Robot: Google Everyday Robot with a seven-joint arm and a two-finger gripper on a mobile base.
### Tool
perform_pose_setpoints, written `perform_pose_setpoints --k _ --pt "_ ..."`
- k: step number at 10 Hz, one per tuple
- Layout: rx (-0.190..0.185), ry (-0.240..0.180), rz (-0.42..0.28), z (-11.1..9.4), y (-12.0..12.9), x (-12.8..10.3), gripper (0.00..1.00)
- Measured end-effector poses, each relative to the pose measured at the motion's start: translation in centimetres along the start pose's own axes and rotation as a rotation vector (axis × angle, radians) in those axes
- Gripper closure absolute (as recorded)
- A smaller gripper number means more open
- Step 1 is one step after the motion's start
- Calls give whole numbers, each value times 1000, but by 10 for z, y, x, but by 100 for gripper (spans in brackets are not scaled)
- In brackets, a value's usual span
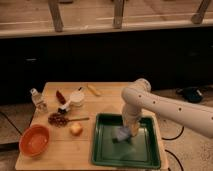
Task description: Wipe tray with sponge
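Sitting closest, at about 5 o'clock on the wooden surface [65, 155], is the tray [107, 152]. It is dark green, shiny and flat, with a raised rim, and it is the biggest thing there. The sponge [121, 135] is over the tray, a little past its middle toward 12 o'clock, held up off the tray floor. It is a small blue-grey block. The pincer [131, 132] points down into the tray, right at the sponge's 3 o'clock side. It is squeezed tight on the sponge. A white arm [165, 107] runs from the pincer up and off toward 3 o'clock, out past the edge of the surface.

At 8 o'clock, near the front corner, sits a round orange bowl [35, 140], well apart from the tray. Between bowl and tray, a bit farther back, lies a small yellow round thing [76, 129]; what it is cannot be told. Just behind it, at 9 o'clock, is a little pile of red-brown bits [57, 119] with a thin stick [79, 119] beside it, pointing at the tray.

Farther back, near 11 o'clock, stands a white cup [77, 97]. A small bottle [38, 100] stands at 10 o'clock by the edge. A red thing [60, 95] lies beside the cup, and a long yellow thing [94, 90] lies at 12 o'clock near the far edge. Behind the surface is a dark wall with a pale ledge [100, 27] on top.
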Motion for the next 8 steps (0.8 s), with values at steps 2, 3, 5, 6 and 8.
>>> perform_pose_setpoints --k 2,3,5,6,8 --pt "4 3 -5 2 -1 -4 95" --pt "11 3 -9 2 -2 -6 95" --pt "10 10 -10 3 2 -6 95" --pt "8 11 -12 4 3 -7 95" --pt "15 15 -17 5 2 -9 95"
